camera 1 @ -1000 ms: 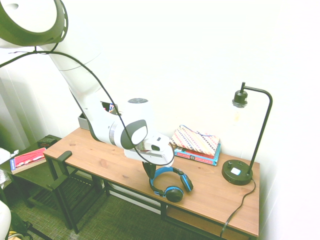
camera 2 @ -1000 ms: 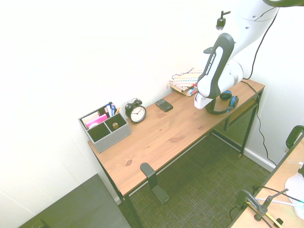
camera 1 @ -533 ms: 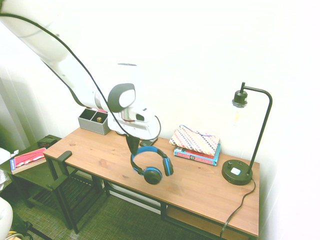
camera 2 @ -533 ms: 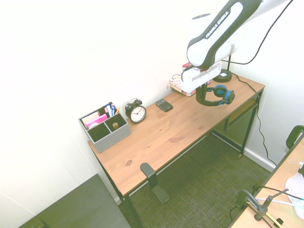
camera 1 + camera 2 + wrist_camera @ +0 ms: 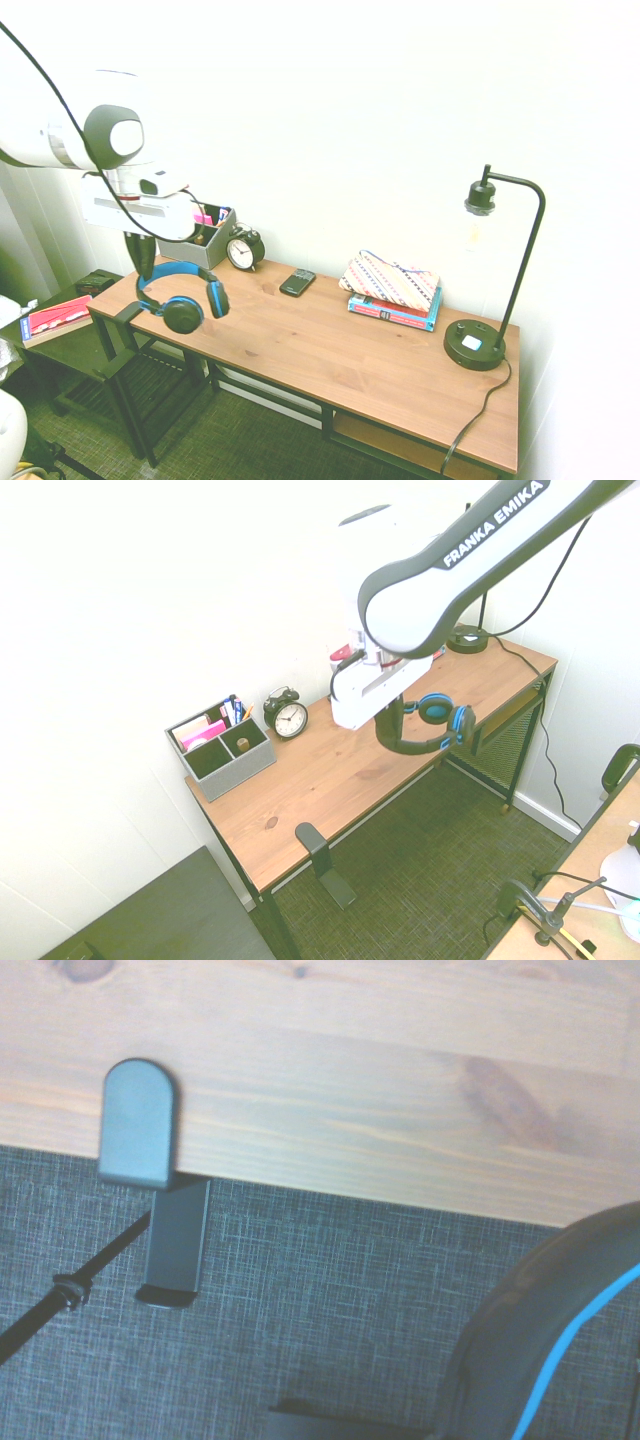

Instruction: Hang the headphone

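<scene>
The headphone (image 5: pixel 180 296), with a blue headband and black ear cups, hangs in the air over the left end of the wooden desk (image 5: pixel 330 350). My gripper (image 5: pixel 140 262) is shut on its headband, and the cups dangle below. In the second exterior view the headphone (image 5: pixel 428 728) hangs under the gripper (image 5: pixel 392 720) above the desk's front edge. A black hook clamp (image 5: pixel 128 312) sits on the desk's edge, just left of and below the cups. The wrist view shows this clamp (image 5: pixel 140 1120) on the desk edge and part of the headphone (image 5: pixel 545 1360).
A grey organiser (image 5: pixel 197 242), an alarm clock (image 5: pixel 243 252) and a phone (image 5: pixel 297 282) stand along the wall. Stacked books (image 5: pixel 392 290) and a black desk lamp (image 5: pixel 478 342) are at the right. A low side table with a red book (image 5: pixel 55 318) stands left of the desk.
The arm lifted the headphone off the middle-right of the desk and carried it to the left end, near the hook clamp. The grip stayed shut.
</scene>
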Controlling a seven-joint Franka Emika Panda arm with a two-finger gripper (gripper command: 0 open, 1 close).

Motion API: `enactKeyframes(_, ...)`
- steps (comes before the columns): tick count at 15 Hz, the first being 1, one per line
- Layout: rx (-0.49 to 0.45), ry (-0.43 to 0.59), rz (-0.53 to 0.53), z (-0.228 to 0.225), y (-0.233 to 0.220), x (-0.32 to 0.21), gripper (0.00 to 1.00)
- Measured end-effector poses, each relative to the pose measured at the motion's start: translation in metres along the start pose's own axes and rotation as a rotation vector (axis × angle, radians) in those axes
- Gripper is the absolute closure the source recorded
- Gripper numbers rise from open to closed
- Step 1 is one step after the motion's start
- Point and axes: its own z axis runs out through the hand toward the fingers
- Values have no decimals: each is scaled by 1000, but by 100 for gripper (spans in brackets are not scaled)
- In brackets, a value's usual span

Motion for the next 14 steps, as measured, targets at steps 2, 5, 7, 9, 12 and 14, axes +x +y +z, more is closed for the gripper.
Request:
enactKeyframes(2, 33, 31, 10, 27, -18, -32, 100)
enactKeyframes(5, 73, 40, 13, 80, -45, -86, 100)
enactKeyframes(7, 79, -1, -9, 111, -59, -108, 100)
enactKeyframes(9, 69, -29, -19, 132, -70, -121, 100)
enactKeyframes(12, 53, -65, -48, 161, -86, -137, 100)
enactKeyframes(14, 46, -79, -51, 186, -98, -138, 100)
